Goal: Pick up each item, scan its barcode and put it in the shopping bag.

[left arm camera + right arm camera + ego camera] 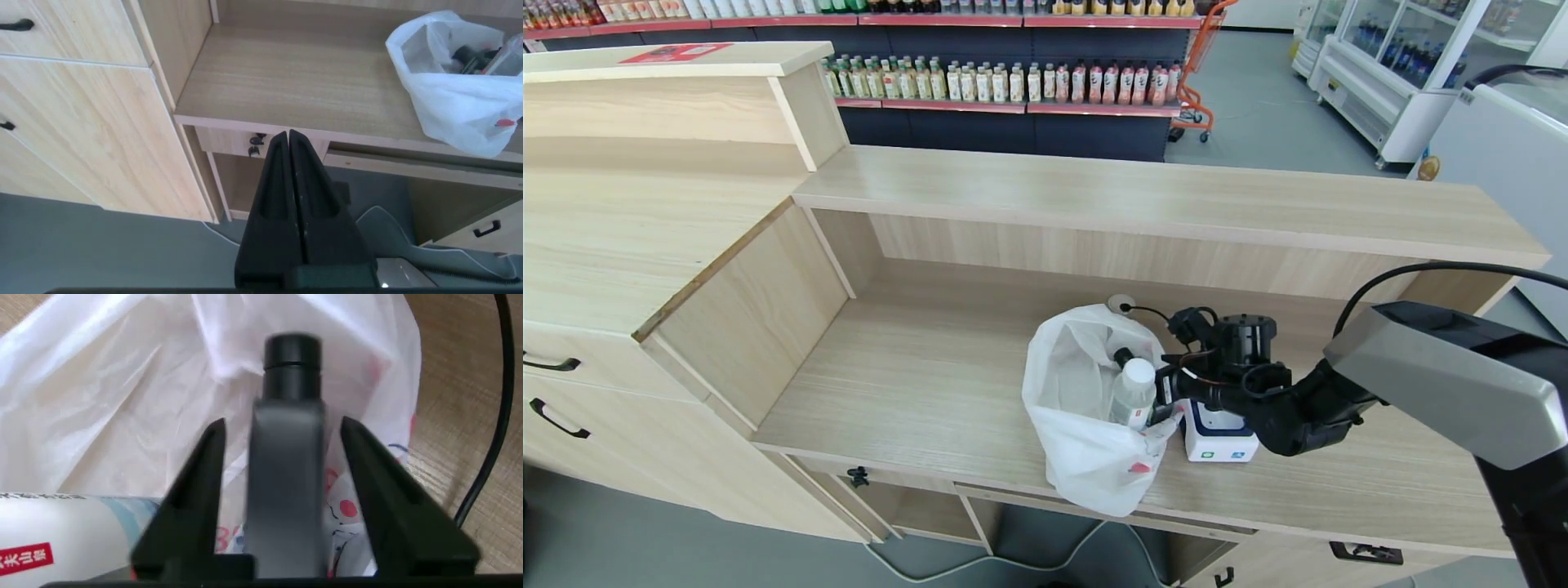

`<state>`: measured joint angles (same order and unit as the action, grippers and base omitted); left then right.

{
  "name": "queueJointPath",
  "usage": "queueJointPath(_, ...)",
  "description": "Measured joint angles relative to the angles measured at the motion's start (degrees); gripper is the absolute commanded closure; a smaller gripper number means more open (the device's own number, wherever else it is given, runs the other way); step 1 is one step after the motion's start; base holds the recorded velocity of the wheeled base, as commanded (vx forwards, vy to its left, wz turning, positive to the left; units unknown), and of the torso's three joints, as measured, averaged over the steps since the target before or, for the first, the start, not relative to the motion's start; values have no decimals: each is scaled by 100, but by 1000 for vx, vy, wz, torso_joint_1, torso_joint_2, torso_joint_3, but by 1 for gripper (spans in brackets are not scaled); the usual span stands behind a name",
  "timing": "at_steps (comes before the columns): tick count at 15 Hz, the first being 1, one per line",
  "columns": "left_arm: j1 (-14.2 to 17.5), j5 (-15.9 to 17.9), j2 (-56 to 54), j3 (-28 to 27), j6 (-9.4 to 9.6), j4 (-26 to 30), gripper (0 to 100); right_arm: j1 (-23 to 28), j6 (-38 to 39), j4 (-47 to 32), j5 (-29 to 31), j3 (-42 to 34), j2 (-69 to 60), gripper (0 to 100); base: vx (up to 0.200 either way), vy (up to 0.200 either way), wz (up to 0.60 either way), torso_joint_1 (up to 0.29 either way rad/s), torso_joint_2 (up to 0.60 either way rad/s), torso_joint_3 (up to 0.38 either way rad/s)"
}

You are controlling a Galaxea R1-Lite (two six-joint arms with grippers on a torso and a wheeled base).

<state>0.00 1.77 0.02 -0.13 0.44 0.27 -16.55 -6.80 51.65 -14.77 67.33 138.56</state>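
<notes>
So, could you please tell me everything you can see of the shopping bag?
The shopping bag is thin, crumpled white plastic with red print low on its side. It stands on the wooden counter near the front edge, mouth open upward. Inside are a white-capped bottle and a black-capped bottle, with the right gripper at the rim.

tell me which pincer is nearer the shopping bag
Right. The right pincer is at the mouth of the shopping bag, by a white-capped bottle; the left pincer is in front of the counter, far from the bag.
</notes>
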Motion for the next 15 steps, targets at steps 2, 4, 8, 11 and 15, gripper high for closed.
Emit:
queueJointPath(2,0,0,0,0,0,0,100,-23,2,0,-5,15,-22,0,0,0,0,0,0,0)
queueJointPath(4,0,0,0,0,0,0,100,-48,5,18,-2,43,-105,0,0,0,0,0,0,0)
queueJointPath(8,0,0,0,0,0,0,100,-20,11,-23,5,-7,-606,0,0,0,0,0,0,0)
queueJointPath(11,0,0,0,0,0,0,100,219,40,-121,-2,-399,-1408,0,0,0,0,0,0,0)
queueJointPath(15,0,0,0,0,0,0,100,612,112,-718,16,-1309,-3255,0,0,0,0,0,0,0)
